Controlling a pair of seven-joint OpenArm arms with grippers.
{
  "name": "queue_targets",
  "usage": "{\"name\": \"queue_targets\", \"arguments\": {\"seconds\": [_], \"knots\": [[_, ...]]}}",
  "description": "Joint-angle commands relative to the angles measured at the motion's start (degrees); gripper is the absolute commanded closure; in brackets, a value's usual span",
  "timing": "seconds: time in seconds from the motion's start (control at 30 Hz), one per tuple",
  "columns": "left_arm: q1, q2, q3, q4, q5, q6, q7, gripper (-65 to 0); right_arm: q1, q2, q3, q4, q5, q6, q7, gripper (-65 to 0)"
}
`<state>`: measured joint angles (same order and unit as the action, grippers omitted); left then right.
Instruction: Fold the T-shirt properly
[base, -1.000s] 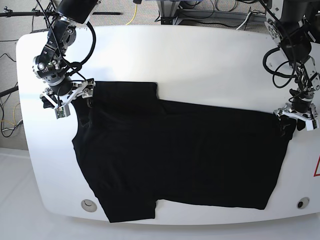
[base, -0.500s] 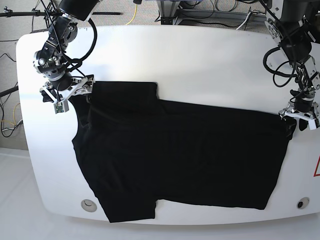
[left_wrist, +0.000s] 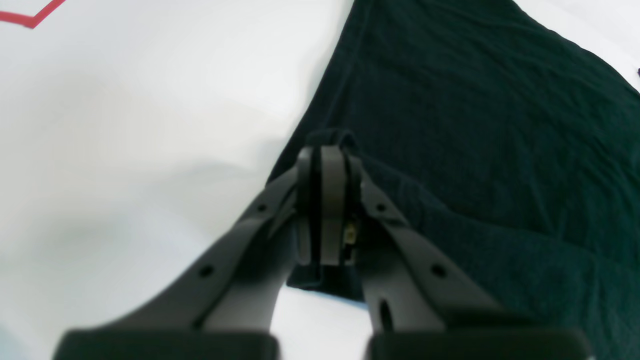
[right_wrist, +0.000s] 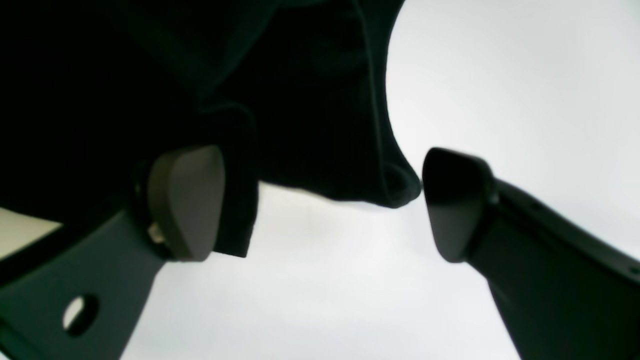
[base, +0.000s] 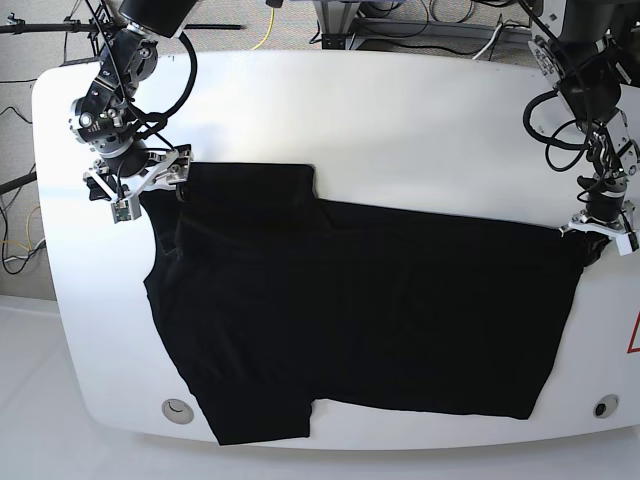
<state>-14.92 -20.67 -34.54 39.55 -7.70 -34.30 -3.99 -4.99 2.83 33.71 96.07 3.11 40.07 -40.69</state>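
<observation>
Since before: left gripper (left_wrist: 322, 165) closed, pinching T-shirt (base: 360, 310) hem corner; right gripper (right_wrist: 320, 200) spread astride sleeve corner, apparently untouched. Flat across table (base: 400, 120). Pinch sleeve fully before lifting together.

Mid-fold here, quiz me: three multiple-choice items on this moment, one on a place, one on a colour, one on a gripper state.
1. Where does the left gripper meet the T-shirt?
A. at a corner of the shirt's edge
B. in the middle of the chest
C. nowhere, it is off the table

2. What colour is the line marked on the white table?
A. blue
B. red
C. green

3. How does the right gripper stand?
A. shut on the cloth
B. shut and empty
C. open, with a fold of cloth between its fingers

Key:
1 A, the left wrist view shows black cloth pinched at the shirt's corner.
2 B, a red line shows at the table's edge in the base and left wrist views.
3 C, the right wrist view shows the fingers well apart with the shirt's edge between them.
</observation>
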Motion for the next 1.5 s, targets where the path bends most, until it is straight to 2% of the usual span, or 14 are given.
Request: {"name": "queue_targets", "arguments": {"seconds": [0.0, 0.67, 0.9, 1.3, 1.47], "knots": [[-1.04, -1.27, -0.05, 0.85, -0.87, -0.20, -1.86, 0.0, 0.64, 0.64, 0.09, 1.38, 0.80, -0.07, 1.52, -58.4], [0.02, -1.27, -0.05, 0.93, -0.87, -0.38, -1.95, 0.0, 0.47, 0.55, 0.09, 1.29, 0.53, -0.07, 1.26, -59.0], [0.02, -1.27, -0.05, 0.93, -0.87, -0.38, -1.95, 0.0, 0.91, 0.55, -0.09, 0.59, 0.45, -0.07, 1.26, -64.6], [0.10, -1.27, 0.04, 1.02, -0.87, -0.46, -1.95, 0.0, 5.04, 1.08, -0.35, -7.15, 0.45, -0.07, 1.52, -64.7], [0.10, -1.27, 0.04, 1.02, -0.87, -0.46, -1.95, 0.0, 7.32, 2.75, -0.35, -11.72, 0.53, -0.07, 1.61, -64.7]]}}
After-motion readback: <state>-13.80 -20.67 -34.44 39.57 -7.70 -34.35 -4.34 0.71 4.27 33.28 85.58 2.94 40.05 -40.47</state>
